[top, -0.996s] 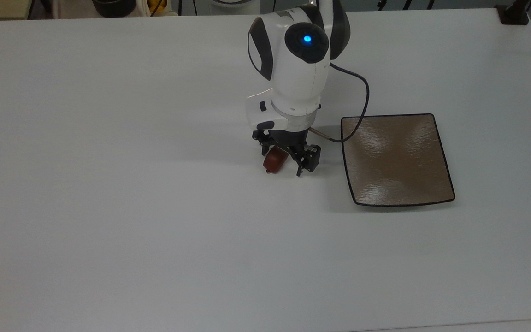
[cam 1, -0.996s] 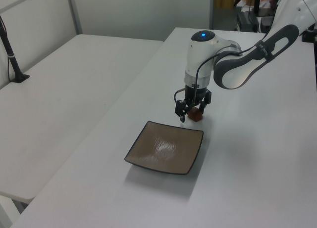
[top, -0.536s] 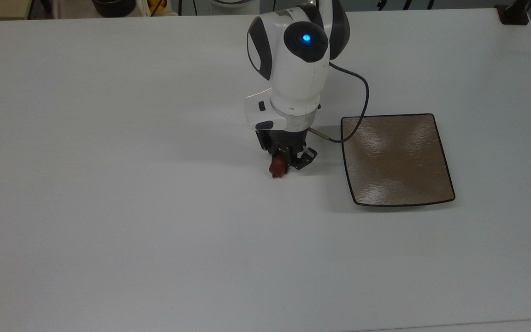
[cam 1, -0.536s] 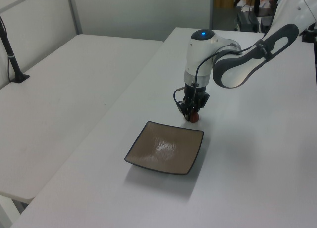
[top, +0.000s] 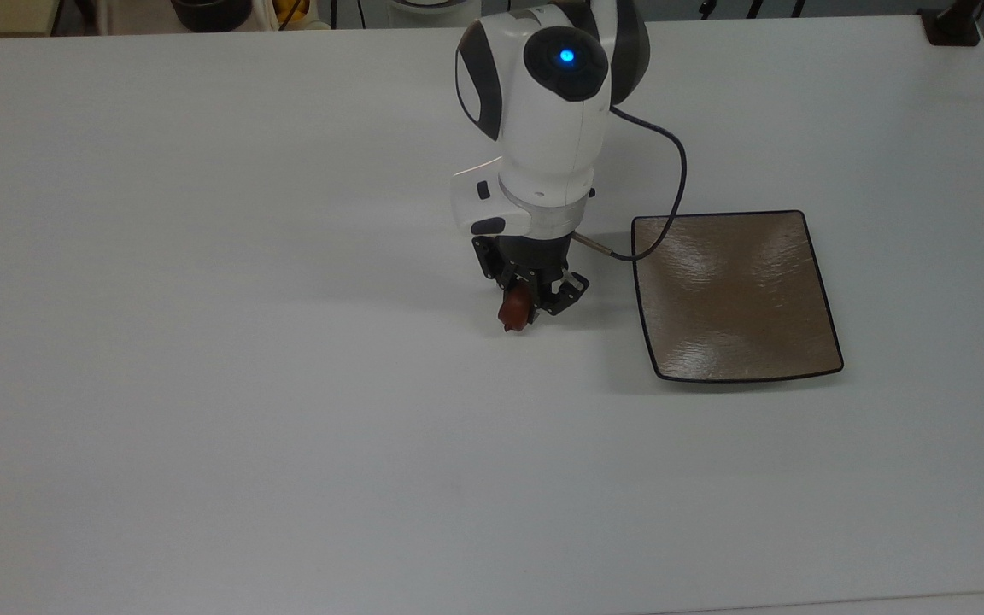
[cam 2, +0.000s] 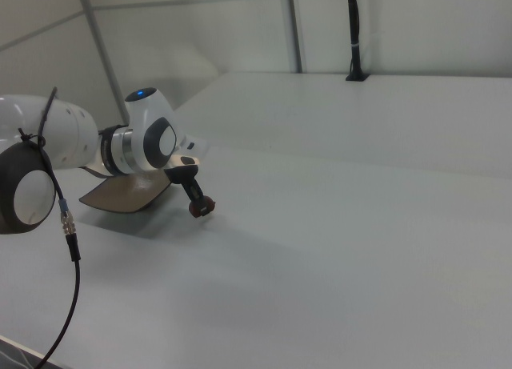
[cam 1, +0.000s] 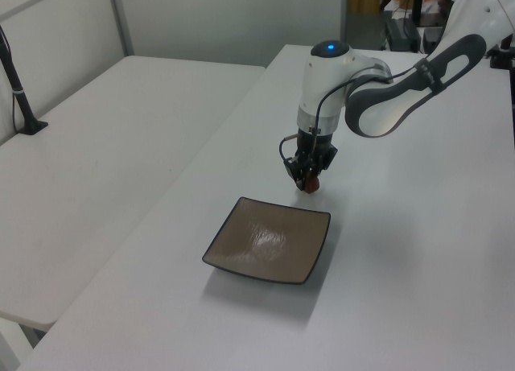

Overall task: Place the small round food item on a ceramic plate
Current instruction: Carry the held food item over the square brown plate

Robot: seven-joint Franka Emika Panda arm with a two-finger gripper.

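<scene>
My gripper point(top: 523, 307) point(cam 1: 308, 180) point(cam 2: 202, 206) is shut on the small round food item point(top: 513, 313) point(cam 1: 312, 184) point(cam 2: 204, 209), a glossy reddish-brown lump held just above the white table. The ceramic plate point(top: 735, 295) point(cam 1: 269, 240) point(cam 2: 120, 194), square and tan-brown with a thin black rim, lies bare a short way to the top view's right of the gripper. In the left view the plate sits just below the gripper. In the right view it lies behind the arm, partly hidden.
A black cable point(top: 671, 188) loops from the wrist over the plate's near edge in the top view. A black post point(cam 1: 20, 89) point(cam 2: 353, 33) stands on the adjoining table. Dark containers point(top: 210, 10) sit past the table's far edge.
The fingers went from open around the food item to shut on it. The arm has since risen slightly, lifting the item off the table.
</scene>
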